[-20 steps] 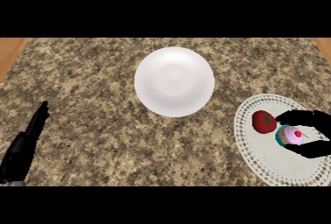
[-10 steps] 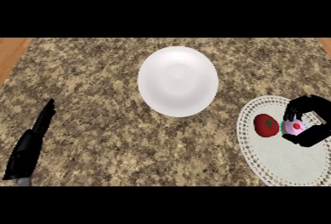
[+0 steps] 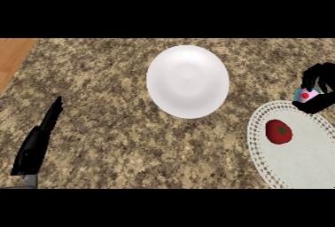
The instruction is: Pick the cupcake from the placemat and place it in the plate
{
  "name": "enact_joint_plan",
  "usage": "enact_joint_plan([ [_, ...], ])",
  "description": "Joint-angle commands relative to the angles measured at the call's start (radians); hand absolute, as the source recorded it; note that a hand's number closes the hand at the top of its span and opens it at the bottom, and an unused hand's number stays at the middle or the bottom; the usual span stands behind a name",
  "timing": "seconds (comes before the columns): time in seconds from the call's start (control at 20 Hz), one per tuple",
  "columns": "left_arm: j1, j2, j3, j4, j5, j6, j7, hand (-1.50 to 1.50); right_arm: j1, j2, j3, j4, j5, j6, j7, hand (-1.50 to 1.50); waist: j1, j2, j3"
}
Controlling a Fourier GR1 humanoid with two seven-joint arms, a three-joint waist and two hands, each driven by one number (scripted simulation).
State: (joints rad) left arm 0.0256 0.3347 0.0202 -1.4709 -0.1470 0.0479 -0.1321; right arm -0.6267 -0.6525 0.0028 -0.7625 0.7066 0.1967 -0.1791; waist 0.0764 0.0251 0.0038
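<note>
Fingers of black right hand (image 3: pixel 318 88) curled round small pink-frosted cupcake (image 3: pixel 305 95), carried (for transfer) toward round white plate (image 3: pixel 188 81) at nine o'clock.

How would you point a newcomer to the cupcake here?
Start at the white lacy placemat at the counter's right edge, where a red tomato lies. Look just past the mat's far rim: the right hand curls round the cupcake. It is the only small thing with pink-and-white frosting and a red dot on top.

cupcake (image 3: pixel 305 94) mostly hidden inside right hand (image 3: pixel 318 88); placemat (image 3: pixel 297 153) cut off at right edge
</note>
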Motion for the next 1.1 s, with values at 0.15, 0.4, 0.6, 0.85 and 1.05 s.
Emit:
enact_joint_plan([
  [0.15,0.042,-0.017,-0.010,-0.040,-0.021,0.020,0.017,0.00,-0.158,-0.021,-0.080,0.163,0.030,-0.228,-0.130,1.50,-0.020,-0.012,0.000],
  [0.4,0.004,-0.024,0.009,-0.015,-0.014,0.023,0.033,0.00,-0.217,0.006,-0.134,0.124,-0.032,-0.297,-0.270,1.50,-0.052,-0.019,-0.002],
  [0.6,0.018,-0.016,0.034,0.013,-0.001,0.013,0.016,0.00,-0.250,0.015,-0.142,0.044,-0.118,-0.145,-0.394,1.50,-0.072,-0.026,-0.004],
  [0.85,0.050,0.013,0.066,0.011,0.005,-0.013,-0.021,0.00,-0.281,0.111,-0.116,-0.067,-0.156,-0.066,-0.320,1.50,-0.072,-0.028,-0.004],
  [1.05,0.021,-0.002,0.064,0.045,-0.002,-0.017,-0.025,0.00,-0.322,0.163,-0.078,-0.186,-0.169,0.021,-0.193,1.50,-0.079,-0.028,-0.005],
])
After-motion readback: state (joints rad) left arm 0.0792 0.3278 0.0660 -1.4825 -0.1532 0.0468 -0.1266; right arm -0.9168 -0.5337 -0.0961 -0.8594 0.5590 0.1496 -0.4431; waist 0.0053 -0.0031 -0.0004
